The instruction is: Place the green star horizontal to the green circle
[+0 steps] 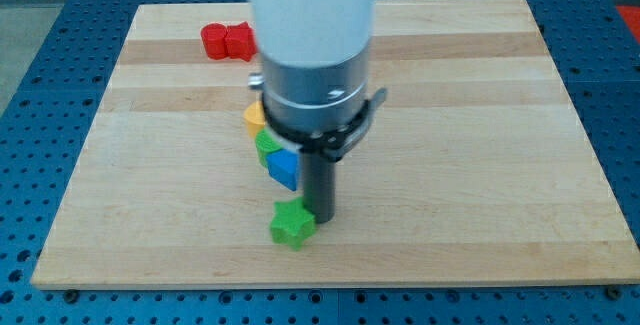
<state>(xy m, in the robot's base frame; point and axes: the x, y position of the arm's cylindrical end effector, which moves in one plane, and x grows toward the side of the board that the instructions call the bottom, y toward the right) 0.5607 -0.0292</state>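
The green star (291, 224) lies near the board's bottom edge, a little left of centre. My tip (320, 216) stands just to its right, touching or nearly touching its upper right side. The green circle (266, 145) sits higher up, partly hidden behind the arm, with a blue block (283, 169) against its lower right and a yellow block (255, 118) above it. The star is below the circle, slightly to the right.
Two red blocks (227, 41) sit side by side near the board's top left. The arm's white and grey body (315, 55) covers the board's upper middle. The wooden board (480, 165) lies on a blue perforated table.
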